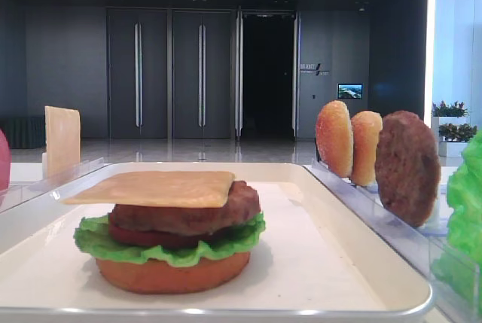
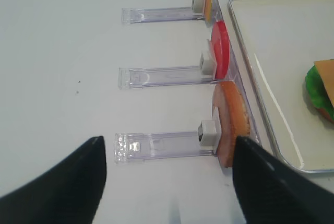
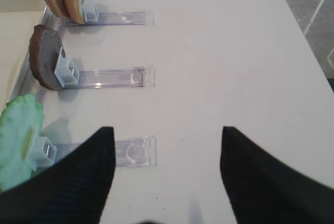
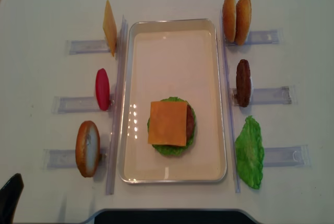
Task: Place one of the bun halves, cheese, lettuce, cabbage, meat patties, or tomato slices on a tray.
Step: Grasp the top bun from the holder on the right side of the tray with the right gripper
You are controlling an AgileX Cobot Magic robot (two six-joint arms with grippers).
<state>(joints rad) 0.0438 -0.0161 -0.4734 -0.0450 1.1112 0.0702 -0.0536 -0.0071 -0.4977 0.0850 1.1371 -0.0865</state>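
The white tray (image 4: 172,22) holds a stack: a cheese square (image 4: 167,123) on top, then a meat patty (image 1: 226,210), a tomato slice, lettuce (image 1: 151,248) and a flat bottom bun. On the right racks stand two bun halves (image 4: 236,19), a patty (image 4: 243,82) and a lettuce leaf (image 4: 249,152). On the left racks stand a cheese slice (image 4: 109,27), a tomato slice (image 4: 102,89) and an orange-brown bun piece (image 4: 87,148). My left gripper (image 2: 168,140) is open over bare table beside that bun piece (image 2: 232,122). My right gripper (image 3: 167,130) is open and empty next to the lettuce (image 3: 18,135).
Clear plastic racks (image 4: 271,95) stretch outward from both long sides of the tray. White table lies beyond their outer ends. The table's right edge (image 3: 308,31) drops to a grey floor. One dark left fingertip (image 4: 10,198) shows at the front left corner.
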